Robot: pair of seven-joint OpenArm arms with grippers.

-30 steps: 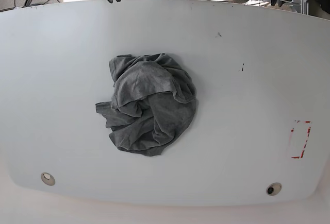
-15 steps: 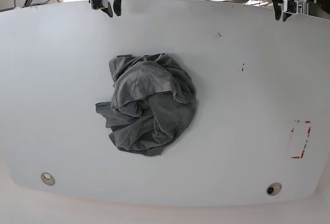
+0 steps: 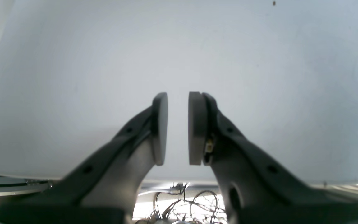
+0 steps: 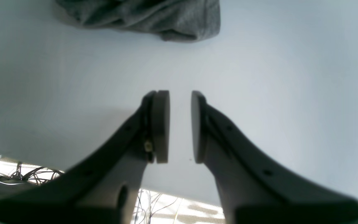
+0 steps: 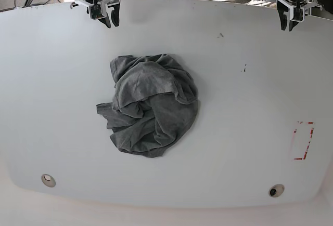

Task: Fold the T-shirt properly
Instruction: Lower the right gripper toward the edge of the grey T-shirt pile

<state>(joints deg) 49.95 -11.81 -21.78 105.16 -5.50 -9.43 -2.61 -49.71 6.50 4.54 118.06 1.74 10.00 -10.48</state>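
T-shirt (image 5: 151, 104) lies crumpled in 1 heap near the middle of the tabletop (image 5: 250, 106), nothing spread flat, no sleeve or hem I can pick out with certainty. Both arms sit at the far edge, well apart from the cloth. Right gripper (image 5: 110, 14), at the scene's far left, has its jaws slightly parted with a narrow gap and nothing between them; its wrist view shows the heap's far edge directly ahead. Left gripper (image 5: 290, 17), far right, jaws likewise slightly parted and empty, sees only bare tabletop. Judgement: right arm is clearly nearer; the heap runs roughly far-to-near, leaning left at its near end.
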